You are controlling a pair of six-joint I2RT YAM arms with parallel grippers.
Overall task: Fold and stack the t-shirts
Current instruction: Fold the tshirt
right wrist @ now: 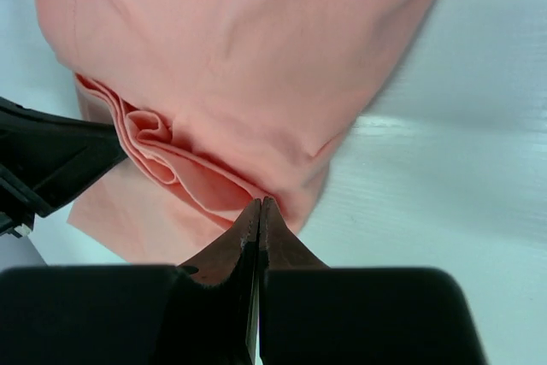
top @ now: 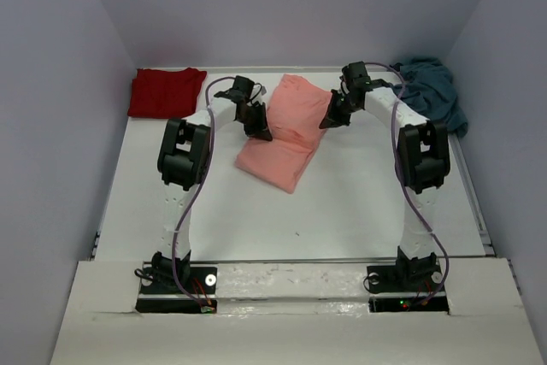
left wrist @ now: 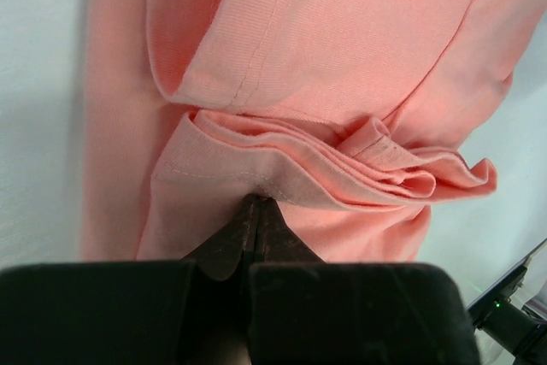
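Only the left pincer pinches an edge of the salmon-pink shirt, half folded at the middle of the desk; the right pincer is shut and empty above the cloth.

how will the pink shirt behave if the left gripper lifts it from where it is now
Probably floppy: the salmon-pink t-shirt bunches in soft folds where the left gripper pinches its edge. The rest of it would likely sag, and the loosely stacked layers may slide apart. The cloth looks thin, so it is likely light.
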